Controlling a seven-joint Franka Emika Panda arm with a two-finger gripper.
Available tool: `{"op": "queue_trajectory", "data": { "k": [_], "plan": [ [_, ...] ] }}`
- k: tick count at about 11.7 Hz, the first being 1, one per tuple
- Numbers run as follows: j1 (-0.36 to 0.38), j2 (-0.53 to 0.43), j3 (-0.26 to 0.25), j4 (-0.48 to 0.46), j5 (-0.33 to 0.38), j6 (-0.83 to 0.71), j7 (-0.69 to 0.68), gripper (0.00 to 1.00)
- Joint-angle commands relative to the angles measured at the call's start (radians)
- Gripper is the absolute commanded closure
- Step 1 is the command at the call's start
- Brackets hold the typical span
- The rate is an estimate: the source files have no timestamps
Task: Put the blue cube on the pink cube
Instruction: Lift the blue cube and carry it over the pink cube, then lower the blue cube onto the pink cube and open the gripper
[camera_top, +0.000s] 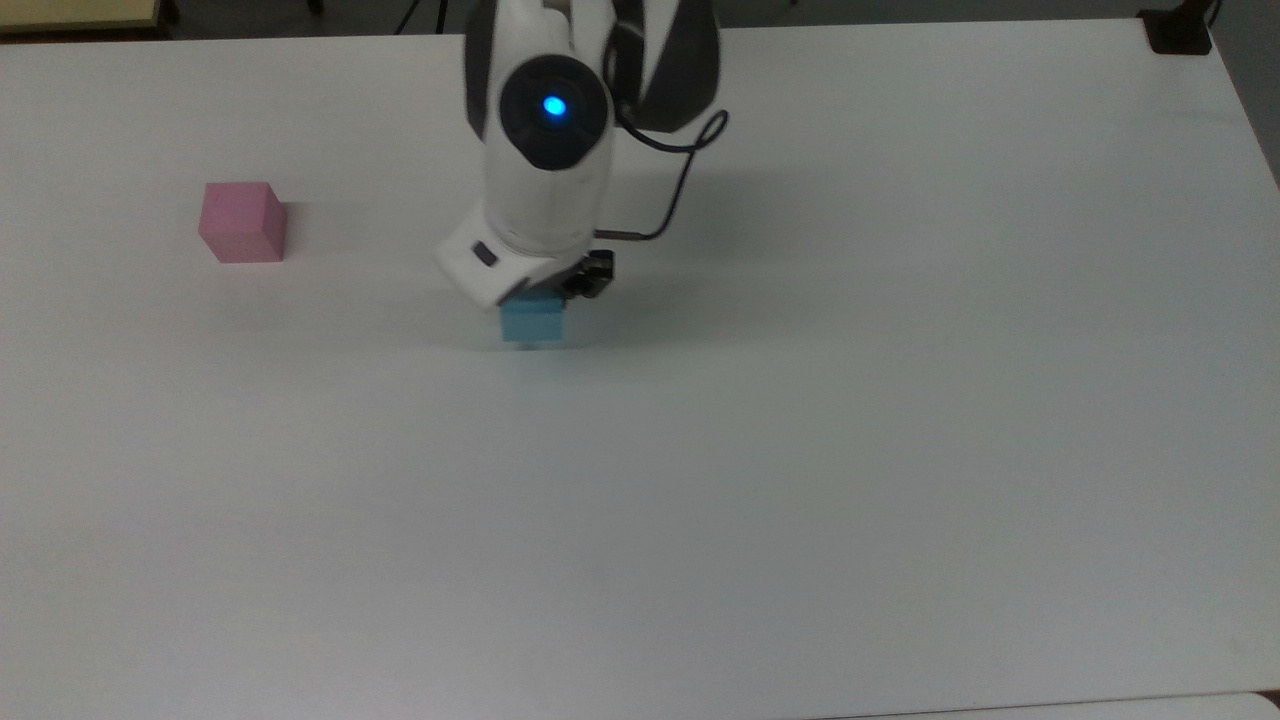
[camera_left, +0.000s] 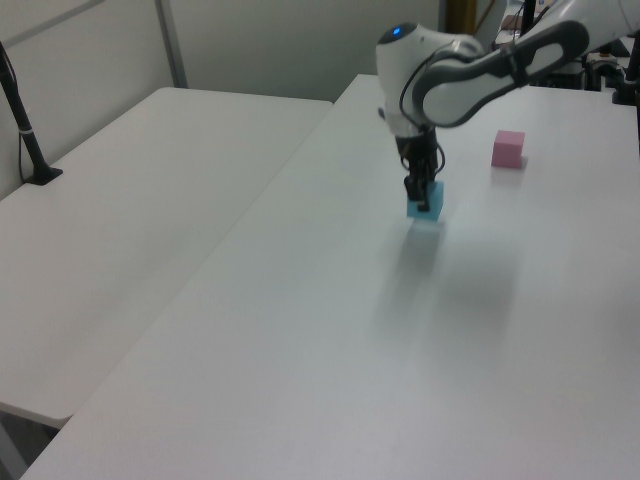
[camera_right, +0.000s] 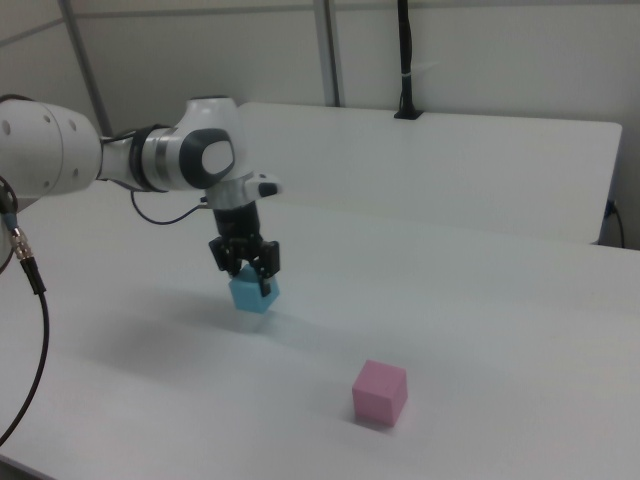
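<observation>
Top view: gripper (camera_top: 545, 300) sits right over the blue cube (camera_top: 535, 322), so you see the cube's lower part below the white wrist; the pink cube (camera_top: 242, 222) rests on the white table (camera_top: 800, 450), well apart from the blue cube toward the top view's left
Left view: you can see a dark finger (camera_left: 422, 196) pressed against the blue cube (camera_left: 427, 203); the pink cube (camera_left: 508, 148) stands beyond the blue cube, toward the left view's right
Right view: gripper (camera_right: 247, 267) pinches the blue cube (camera_right: 253, 293), one finger on each side, and the cube looks raised just off the table (camera_right: 480, 300); the pink cube (camera_right: 379, 392) lies nearer you than the blue cube, toward the right view's right
</observation>
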Motion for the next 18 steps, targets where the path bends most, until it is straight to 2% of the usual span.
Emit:
{"op": "queue_trajectory", "data": {
  "k": [1, 3, 6, 7, 10, 11, 12, 15, 17, 18],
  "plan": [
    [-0.16, -0.086, 0.0, -0.025, -0.043, -0.061, -0.147, 0.68],
    [-0.284, -0.123, 0.002, -0.029, -0.046, -0.061, -0.291, 0.68],
    [-0.433, -0.123, 0.004, -0.05, -0.056, -0.054, -0.493, 0.67],
    [-0.462, -0.122, 0.004, -0.066, -0.075, -0.046, -0.532, 0.66],
    [-0.487, -0.116, 0.004, -0.1, -0.099, 0.011, -0.554, 0.62],
    [-0.487, -0.114, 0.004, -0.1, -0.099, 0.012, -0.556, 0.4],
    [-0.487, -0.113, 0.004, -0.1, -0.099, 0.015, -0.554, 0.0],
    [-0.487, -0.154, 0.0, -0.088, -0.086, -0.014, -0.534, 0.0],
    [-0.475, -0.203, 0.01, -0.017, -0.063, -0.13, -0.507, 0.0],
    [-0.46, -0.22, 0.017, 0.018, -0.029, -0.175, -0.464, 0.0]
  ]
}}
